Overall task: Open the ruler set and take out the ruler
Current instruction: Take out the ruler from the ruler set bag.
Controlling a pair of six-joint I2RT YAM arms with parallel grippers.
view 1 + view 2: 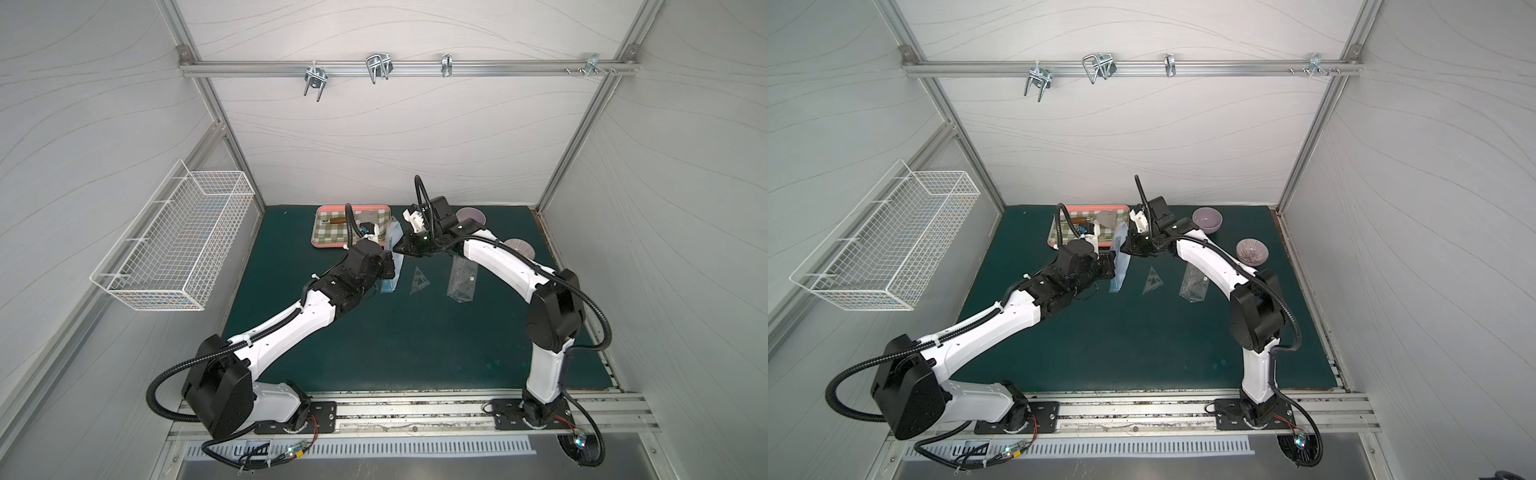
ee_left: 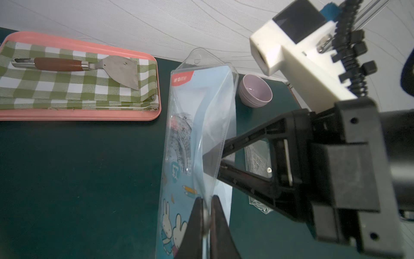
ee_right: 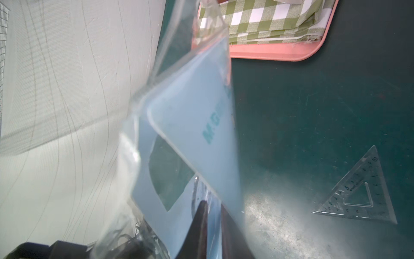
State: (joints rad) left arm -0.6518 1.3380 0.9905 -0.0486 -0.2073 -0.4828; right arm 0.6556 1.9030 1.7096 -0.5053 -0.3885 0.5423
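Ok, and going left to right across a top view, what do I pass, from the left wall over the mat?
Wire basket on the wall → pink tray → ruler set, held up off the mat → triangle ruler → clear plastic pack → striped bowl. The purple bowl sits behind the pack, so I left it out.

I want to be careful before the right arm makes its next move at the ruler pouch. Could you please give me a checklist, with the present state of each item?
1. Hold of the left gripper on the pouch: ok, shut on its edge.
2. Reach of the right gripper: ok, its fingers meet the pouch's side.
3. Anything gripped by the right gripper: cannot tell.
4. Pouch emptied: not ok, the protractor is inside.
5. The set square out of the way: ok, flat on the mat, apart from both arms.
6. Room between the purple bowl and the right arm: ok, a small gap.
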